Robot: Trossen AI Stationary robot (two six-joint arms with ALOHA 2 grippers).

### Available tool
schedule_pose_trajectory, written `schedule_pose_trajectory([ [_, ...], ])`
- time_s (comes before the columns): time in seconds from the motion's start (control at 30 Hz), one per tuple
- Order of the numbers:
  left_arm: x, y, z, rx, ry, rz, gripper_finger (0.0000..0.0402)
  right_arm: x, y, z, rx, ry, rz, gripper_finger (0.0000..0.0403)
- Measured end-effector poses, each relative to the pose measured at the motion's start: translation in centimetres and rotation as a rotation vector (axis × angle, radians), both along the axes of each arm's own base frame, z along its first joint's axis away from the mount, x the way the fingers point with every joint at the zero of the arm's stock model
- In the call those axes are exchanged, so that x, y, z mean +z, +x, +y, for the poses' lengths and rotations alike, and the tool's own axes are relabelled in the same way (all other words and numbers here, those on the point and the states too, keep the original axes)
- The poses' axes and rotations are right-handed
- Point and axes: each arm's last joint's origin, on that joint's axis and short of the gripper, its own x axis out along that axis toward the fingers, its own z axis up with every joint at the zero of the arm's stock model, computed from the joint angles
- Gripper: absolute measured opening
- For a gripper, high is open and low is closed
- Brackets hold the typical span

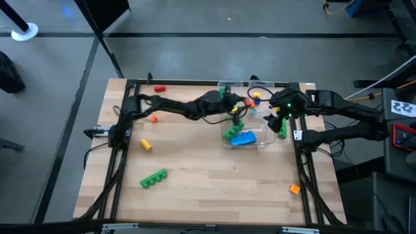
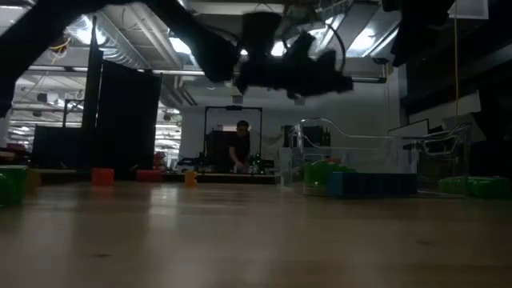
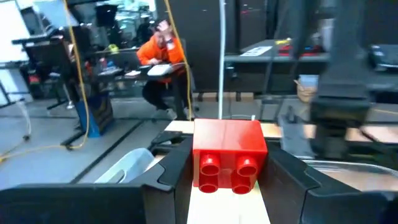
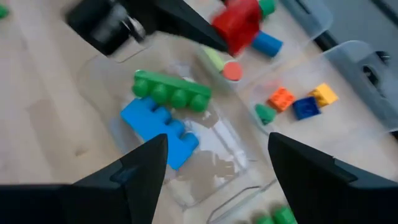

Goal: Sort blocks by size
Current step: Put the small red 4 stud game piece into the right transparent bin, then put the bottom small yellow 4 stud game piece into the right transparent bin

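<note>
My left gripper [image 1: 238, 105] is shut on a red two-by-two brick [image 3: 229, 154] above the clear trays; the brick also shows in the right wrist view [image 4: 239, 22]. My right gripper [image 4: 217, 168] is open and empty, hovering over a clear tray [image 4: 205, 186]. In that tray lie a blue brick [image 4: 158, 127] and a green studded bar [image 4: 171, 90]. A second clear tray [image 4: 348, 62] holds small orange [image 4: 281, 98], blue [image 4: 306, 107] and yellow [image 4: 324, 93] blocks. A blue cylinder [image 4: 267, 43] and an orange-red disc [image 4: 232, 71] lie near the red brick. My left gripper pinches the red brick's two opposite side faces [image 3: 198, 158] between its two fingers. The studded face [image 3: 227, 174] points back toward the wrist. The brick is lifted clear, above the trays.
Loose blocks lie on the wooden table: a red one [image 1: 159, 88] at the far left, an orange one [image 1: 154, 118], a yellow one [image 1: 145, 144], a green bar [image 1: 153, 178] near the front, an orange one [image 1: 294, 188] at the front right, a green one [image 1: 283, 127] beside the tray.
</note>
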Motion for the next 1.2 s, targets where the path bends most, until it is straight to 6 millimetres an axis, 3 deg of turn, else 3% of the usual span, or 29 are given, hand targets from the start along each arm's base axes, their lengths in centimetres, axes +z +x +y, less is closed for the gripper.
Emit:
schedule_pose_trajectory([
  [0.2, -2.7, 3.5, 2.8, 0.038, -0.072, -0.025, 0.0136, 0.0, -0.1, -0.2, -0.035, -0.047, 0.012, 0.028],
  [0.43, -4.1, 5.4, 4.4, 0.055, -0.085, -0.04, 0.0141, -0.5, -0.8, 0.0, -0.156, 0.064, 0.056, 0.028],
  [0.63, -4.6, 5.9, 4.5, 0.063, -0.15, -0.005, 0.0178, -1.1, -1.9, 0.6, -0.122, 0.186, 0.183, 0.028],
  [0.9, -4.6, 5.8, 4.6, 0.086, -0.196, 0.003, 0.0218, -1.2, -1.9, 1.7, -0.043, 0.332, 0.189, 0.028],
  [1.2, -2.4, 5.5, 4.7, 0.088, -0.207, -0.032, 0.021, -1.3, -1.7, 6.6, -0.02, 0.414, 0.216, 0.028],
])
